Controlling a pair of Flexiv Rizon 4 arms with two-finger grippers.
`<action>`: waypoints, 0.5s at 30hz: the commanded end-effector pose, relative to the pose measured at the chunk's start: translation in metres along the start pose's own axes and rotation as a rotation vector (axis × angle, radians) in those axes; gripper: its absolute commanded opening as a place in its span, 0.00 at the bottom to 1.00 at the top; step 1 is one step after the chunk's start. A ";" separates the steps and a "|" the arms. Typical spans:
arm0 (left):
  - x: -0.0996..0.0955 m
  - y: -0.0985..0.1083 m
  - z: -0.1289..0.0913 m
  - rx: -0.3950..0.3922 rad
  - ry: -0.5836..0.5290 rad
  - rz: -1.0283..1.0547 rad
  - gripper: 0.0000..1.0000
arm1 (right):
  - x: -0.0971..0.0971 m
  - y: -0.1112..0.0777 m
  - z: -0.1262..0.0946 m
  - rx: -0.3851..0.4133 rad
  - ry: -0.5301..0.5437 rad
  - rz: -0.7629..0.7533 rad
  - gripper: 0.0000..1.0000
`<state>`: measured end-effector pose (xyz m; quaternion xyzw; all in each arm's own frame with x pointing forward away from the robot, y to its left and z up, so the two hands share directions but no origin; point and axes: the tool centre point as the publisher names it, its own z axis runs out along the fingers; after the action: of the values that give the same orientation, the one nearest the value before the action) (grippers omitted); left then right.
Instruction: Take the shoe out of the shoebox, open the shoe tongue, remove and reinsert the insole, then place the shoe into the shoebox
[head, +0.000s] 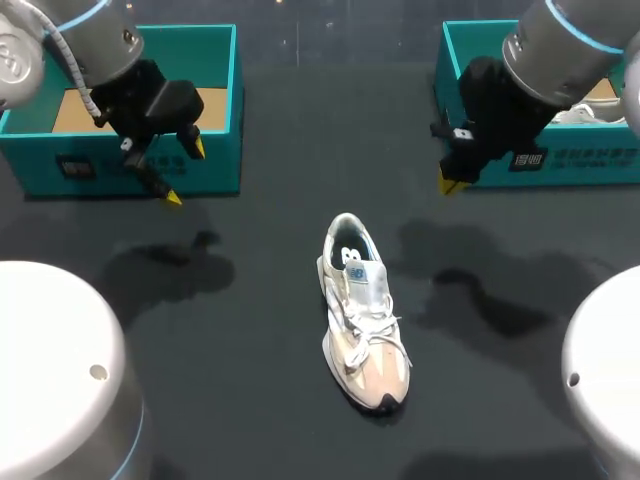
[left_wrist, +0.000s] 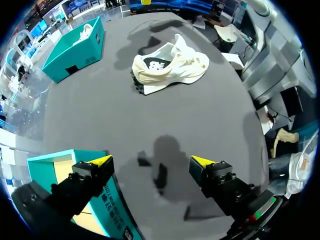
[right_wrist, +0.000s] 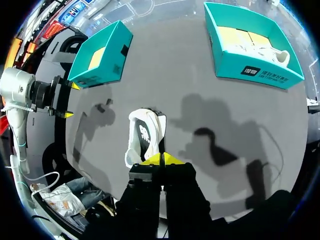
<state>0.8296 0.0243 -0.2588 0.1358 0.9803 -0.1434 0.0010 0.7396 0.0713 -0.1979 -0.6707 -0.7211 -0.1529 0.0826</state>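
Observation:
A white and beige shoe (head: 365, 325) lies on the dark table in the middle, toe toward the front edge, laced, with its tongue up. My left gripper (head: 185, 172) hangs open above the front wall of the left teal shoebox (head: 140, 165), which shows only a cardboard floor. In the left wrist view the open fingers (left_wrist: 152, 161) hold nothing, and the shoe (left_wrist: 170, 67) lies well ahead of them. My right gripper (head: 450, 183) is shut and empty in front of the right shoebox (head: 580, 160). Its closed yellow tips (right_wrist: 161, 159) hover above the bare table.
The right teal shoebox (right_wrist: 260, 72) holds a second white shoe (right_wrist: 265, 50). The left shoebox (right_wrist: 107, 70) stands at the far left. Two white round robot bases (head: 50, 370) fill the table's front corners.

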 end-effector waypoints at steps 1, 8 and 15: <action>-0.004 0.014 -0.017 0.004 0.004 0.090 1.00 | 0.029 0.005 0.023 0.020 -0.084 0.025 0.00; -0.011 0.046 -0.038 0.031 0.038 0.256 1.00 | 0.072 0.000 0.050 -0.010 -0.181 0.093 0.00; -0.011 0.055 -0.048 0.036 0.046 0.332 1.00 | 0.081 -0.004 0.055 -0.037 -0.210 0.114 0.00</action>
<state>0.8568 0.0846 -0.2278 0.2981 0.9417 -0.1559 0.0000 0.7299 0.1563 -0.2210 -0.7191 -0.6828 -0.1250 0.0341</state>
